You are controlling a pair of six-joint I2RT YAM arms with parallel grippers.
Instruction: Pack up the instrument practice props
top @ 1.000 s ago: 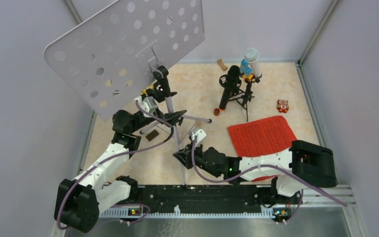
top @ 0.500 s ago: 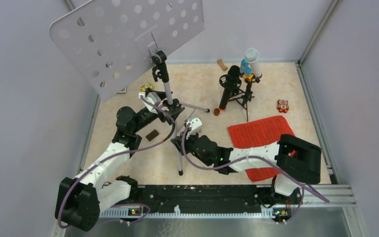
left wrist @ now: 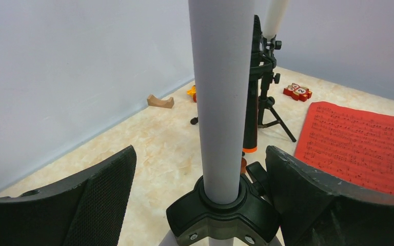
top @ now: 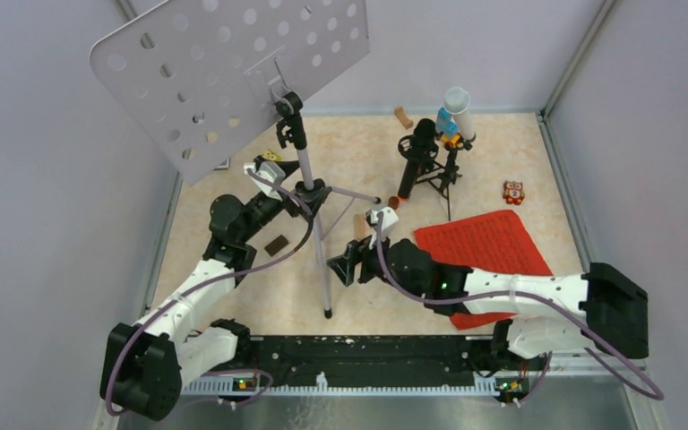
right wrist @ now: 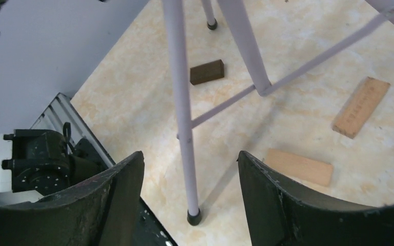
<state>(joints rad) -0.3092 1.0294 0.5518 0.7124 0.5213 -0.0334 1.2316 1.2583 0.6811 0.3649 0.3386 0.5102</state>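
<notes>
The grey perforated music-stand plate (top: 224, 81) stands upright on its silver tripod (top: 309, 193). My left gripper (top: 297, 194) (left wrist: 200, 154) is open around the pole (left wrist: 220, 102), just above the black leg hub (left wrist: 220, 215). Its right finger (left wrist: 328, 200) sits close to the hub's knob. My right gripper (top: 342, 269) (right wrist: 190, 154) is open with the near tripod leg (right wrist: 182, 102) just beyond its fingertips, untouched. The red sheet-music pages (top: 479, 246) lie flat under the right arm. At the back, the black microphone with an orange end (top: 412, 161) sits on its small black tripod (top: 443, 175), next to the white tube (top: 460, 112).
Two light wooden blocks (right wrist: 361, 107) (right wrist: 300, 166) and a dark block (top: 276, 245) lie among the tripod legs. A small red toy (top: 513, 192) and a wooden arch block (top: 402, 117) lie at the back. Walls close three sides; the black rail (top: 367, 354) runs along the near edge.
The stand is still upright. My right gripper opened off the tripod leg and its arm shifted right. My left gripper opened wider around the pole.
</notes>
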